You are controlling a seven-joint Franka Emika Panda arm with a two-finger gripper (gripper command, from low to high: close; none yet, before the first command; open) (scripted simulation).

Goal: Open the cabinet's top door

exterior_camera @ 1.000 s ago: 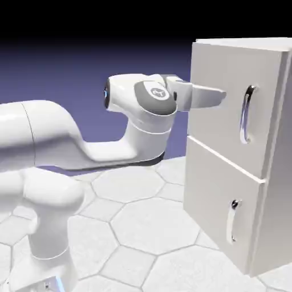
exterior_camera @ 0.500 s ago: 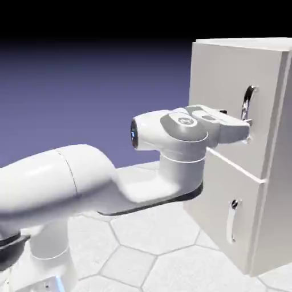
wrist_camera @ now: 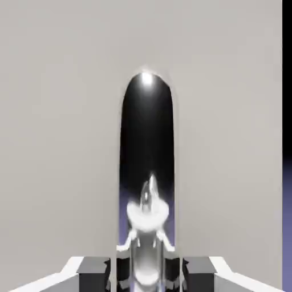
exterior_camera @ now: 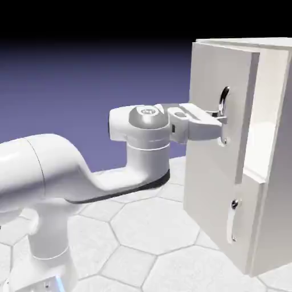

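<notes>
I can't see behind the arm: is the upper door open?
Yes, partly open: the upper door stands away from the cabinet, showing its interior.

Cabinet off-white; handle silver; backdrop blue-violet, black above.

EE on handle | door behind | bkgd R edge

A pale tiled floor carries cabinet and robot base.
</notes>
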